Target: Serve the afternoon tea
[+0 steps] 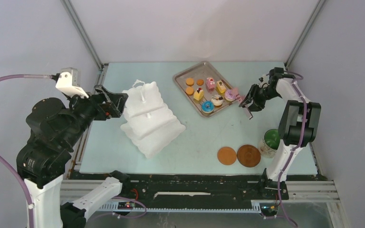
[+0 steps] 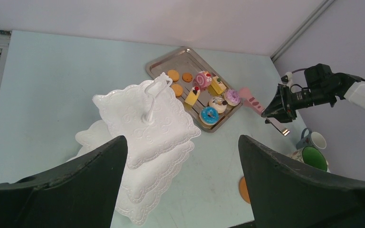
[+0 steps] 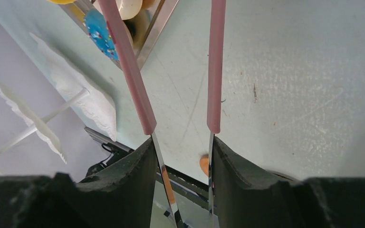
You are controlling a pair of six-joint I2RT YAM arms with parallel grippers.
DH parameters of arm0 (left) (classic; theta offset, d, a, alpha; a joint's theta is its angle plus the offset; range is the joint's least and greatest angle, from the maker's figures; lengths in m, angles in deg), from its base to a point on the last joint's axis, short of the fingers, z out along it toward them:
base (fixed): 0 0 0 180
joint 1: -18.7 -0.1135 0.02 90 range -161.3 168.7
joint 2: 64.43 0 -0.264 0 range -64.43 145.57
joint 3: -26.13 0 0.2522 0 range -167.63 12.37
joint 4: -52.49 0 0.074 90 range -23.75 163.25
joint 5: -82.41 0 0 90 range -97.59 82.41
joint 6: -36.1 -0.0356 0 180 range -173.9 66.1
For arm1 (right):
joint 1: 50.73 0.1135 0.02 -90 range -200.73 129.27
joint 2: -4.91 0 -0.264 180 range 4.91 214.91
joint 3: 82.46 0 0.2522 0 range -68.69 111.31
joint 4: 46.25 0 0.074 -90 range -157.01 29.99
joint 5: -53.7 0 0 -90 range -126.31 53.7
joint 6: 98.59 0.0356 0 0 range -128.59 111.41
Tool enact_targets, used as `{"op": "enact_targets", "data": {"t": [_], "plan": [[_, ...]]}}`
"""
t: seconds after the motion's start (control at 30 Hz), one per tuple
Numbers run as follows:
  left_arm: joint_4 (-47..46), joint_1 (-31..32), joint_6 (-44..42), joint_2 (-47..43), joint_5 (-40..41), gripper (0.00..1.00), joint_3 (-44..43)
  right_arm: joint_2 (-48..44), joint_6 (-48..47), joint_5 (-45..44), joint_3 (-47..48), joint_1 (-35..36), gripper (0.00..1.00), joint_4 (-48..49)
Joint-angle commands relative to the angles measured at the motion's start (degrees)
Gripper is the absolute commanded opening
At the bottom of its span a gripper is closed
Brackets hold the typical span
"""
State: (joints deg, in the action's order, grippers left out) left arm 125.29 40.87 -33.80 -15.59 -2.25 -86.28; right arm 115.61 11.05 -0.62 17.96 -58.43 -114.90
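Soft, even overhead light, faint shadows; the white stand (image 1: 148, 124) washes out, near jaws blur.

stand (image 1: 152, 124): all white, embossed quilty pattern
tongs (image 3: 126, 61): pink arms, shiny metal ends
doughnut (image 1: 207, 106): blue, tiny sprinkles
coasters (image 1: 248, 155): brown
tray (image 1: 203, 70): silver
tabletop (image 1: 195, 137): pale mint

Top cam looks down from the 6 o'clock side, whole tabletop (image 1: 199, 137) in shot. Left wrist cam's high, facing down toward 1 o'clock. Right one's low, staring along the tongs (image 3: 128, 61) toward 9. All three catch the stand (image 1: 149, 118).
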Motion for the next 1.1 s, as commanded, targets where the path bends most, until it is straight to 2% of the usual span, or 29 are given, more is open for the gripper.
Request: {"op": "enact_targets", "data": {"t": [0.0,0.43,0.77,1.07], "plan": [[-1.4,0.3,-0.2,0.2,-0.4,0.94,-0.2,1.7,-0.8,-0.4,2.5,1.5,0.45,0.0],[-1.5,1.1,-2.2,-0.2,0.0,0.95,-1.5,5.8,-0.2,-3.3,8.6,5.3,0.43,-2.7],[-1.9,1.8,-2.6,-0.2,1.2,0.95,-0.9,8.1,-0.8,-5.6,9.9,5.0,0.44,-4.0],[-2.4,1.7,-2.4,-0.3,1.3,0.95,-0.4,10.3,-0.9,-2.5,11.2,4.5,0.45,-4.1]]}}
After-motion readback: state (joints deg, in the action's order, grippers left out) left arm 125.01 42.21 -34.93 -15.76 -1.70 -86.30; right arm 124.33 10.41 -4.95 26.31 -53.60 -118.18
